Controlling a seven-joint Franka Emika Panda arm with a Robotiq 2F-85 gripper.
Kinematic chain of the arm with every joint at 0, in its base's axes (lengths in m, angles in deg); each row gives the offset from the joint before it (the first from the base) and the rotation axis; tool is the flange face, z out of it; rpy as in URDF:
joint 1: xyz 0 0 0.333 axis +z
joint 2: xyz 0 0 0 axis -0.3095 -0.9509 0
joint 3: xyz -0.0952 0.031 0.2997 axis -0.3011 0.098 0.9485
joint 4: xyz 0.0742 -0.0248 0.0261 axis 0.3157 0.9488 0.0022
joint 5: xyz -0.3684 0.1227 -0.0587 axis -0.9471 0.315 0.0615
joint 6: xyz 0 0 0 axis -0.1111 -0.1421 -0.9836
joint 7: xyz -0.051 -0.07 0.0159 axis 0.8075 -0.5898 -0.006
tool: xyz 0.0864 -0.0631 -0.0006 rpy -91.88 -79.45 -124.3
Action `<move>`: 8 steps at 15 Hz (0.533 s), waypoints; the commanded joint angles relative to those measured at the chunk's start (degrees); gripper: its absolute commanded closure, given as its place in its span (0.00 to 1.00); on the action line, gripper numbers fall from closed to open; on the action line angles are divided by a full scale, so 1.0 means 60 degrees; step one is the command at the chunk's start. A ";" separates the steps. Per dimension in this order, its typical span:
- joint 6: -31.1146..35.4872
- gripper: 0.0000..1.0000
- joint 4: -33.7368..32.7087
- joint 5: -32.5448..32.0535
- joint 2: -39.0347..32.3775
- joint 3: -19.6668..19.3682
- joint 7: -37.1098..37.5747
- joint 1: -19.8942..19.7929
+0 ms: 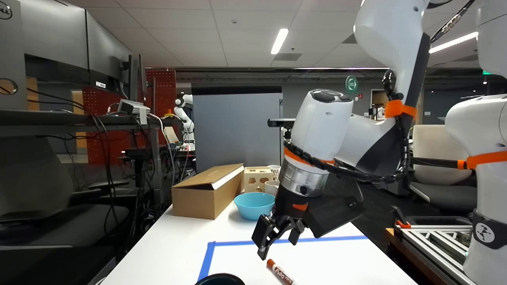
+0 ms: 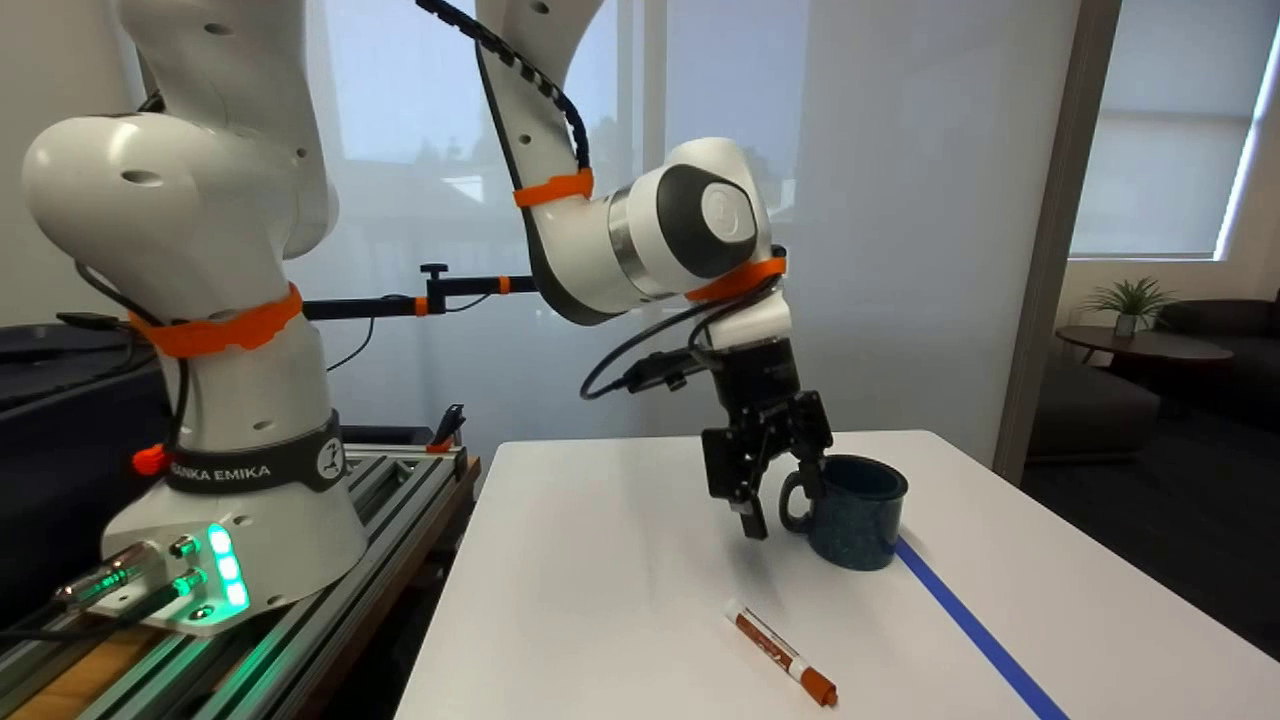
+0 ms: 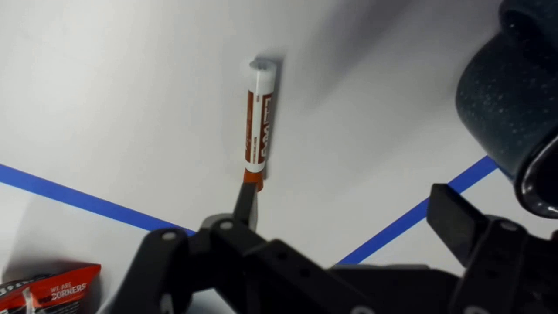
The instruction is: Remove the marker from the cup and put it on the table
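The marker (image 1: 280, 273), white and brown with an orange-red cap, lies flat on the white table (image 2: 560, 560), apart from the cup. It also shows in an exterior view (image 2: 780, 652) and in the wrist view (image 3: 257, 126), where a fingertip overlaps its cap. The dark speckled cup (image 2: 858, 520) stands upright near the blue tape; only its rim shows in an exterior view (image 1: 220, 279), and it is cut off in the wrist view (image 3: 505, 96). My gripper (image 3: 344, 189) is open and empty, tilted above the table. One finger (image 2: 812, 482) overlaps the cup handle in view; contact is unclear.
A light blue bowl (image 1: 254, 206), a brown cardboard box (image 1: 206, 198) and several cups and a cream box (image 1: 257, 178) stand at the table's far end. A red snack bag (image 3: 65, 290) lies beyond the blue tape (image 3: 87, 200).
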 commanded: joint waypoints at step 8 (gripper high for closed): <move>-0.3569 0.00 0.1440 0.4457 0.4105 0.0236 -0.4316 0.1629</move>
